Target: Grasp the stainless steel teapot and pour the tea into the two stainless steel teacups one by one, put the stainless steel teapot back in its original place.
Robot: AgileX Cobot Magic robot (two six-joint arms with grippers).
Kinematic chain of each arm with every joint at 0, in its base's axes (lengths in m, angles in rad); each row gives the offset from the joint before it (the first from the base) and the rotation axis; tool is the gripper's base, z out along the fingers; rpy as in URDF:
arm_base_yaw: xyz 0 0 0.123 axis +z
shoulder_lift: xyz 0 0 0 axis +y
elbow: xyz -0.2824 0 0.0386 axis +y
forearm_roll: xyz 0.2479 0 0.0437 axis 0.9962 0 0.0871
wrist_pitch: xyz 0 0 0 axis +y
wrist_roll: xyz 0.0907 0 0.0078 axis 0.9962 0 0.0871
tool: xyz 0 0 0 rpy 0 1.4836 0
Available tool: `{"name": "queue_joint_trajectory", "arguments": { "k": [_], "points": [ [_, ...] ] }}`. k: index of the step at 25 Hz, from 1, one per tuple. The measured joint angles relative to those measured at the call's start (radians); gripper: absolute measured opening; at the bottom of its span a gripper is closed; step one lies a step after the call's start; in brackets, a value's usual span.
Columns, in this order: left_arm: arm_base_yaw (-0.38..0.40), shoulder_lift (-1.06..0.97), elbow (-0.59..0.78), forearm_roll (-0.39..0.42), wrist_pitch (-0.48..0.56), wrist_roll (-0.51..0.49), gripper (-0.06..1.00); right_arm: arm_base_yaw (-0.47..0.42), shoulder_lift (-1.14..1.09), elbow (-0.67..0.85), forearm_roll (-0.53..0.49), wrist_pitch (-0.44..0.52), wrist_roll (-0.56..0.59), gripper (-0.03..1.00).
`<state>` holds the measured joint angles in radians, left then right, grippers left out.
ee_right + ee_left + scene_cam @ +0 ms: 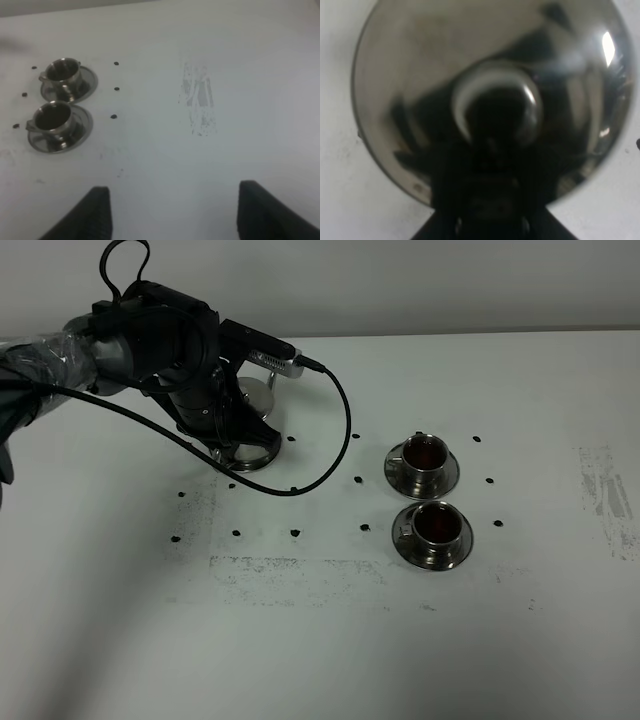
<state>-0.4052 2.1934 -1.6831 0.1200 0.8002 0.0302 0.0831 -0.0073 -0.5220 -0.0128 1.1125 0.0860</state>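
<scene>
Both small shiny steel teacups on their round steel saucers already hold reddish-brown tea, so the step in hand appears to be returning the shiny stainless steel teapot to its flat round steel disc on the white worktop. Lower the pot vertically, keep it level, and release only once its base sits flat and centred on the disc (a tilted release could tip it).

Left gripper: the overhead view hides the jaws behind the arm, and the left wrist view is filled by the pot's domed, knobbed lid; but the pot is clamped.

Right gripper: jaws spread wide, empty, hovering above bare worktop well apart from the cups.
</scene>
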Motion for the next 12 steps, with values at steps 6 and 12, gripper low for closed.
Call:
{"name": "queue_joint_trajectory", "arguments": {
  "k": [6,12],
  "points": [
    [0.000,0.000,-0.001,0.001,0.002,-0.015,0.32,0.000,0.000,0.000,0.000,0.000,0.000,0.52],
    [0.000,0.000,-0.001,-0.013,0.040,-0.019,0.34,0.000,0.000,0.000,0.000,0.000,0.000,0.52]
  ]
}}
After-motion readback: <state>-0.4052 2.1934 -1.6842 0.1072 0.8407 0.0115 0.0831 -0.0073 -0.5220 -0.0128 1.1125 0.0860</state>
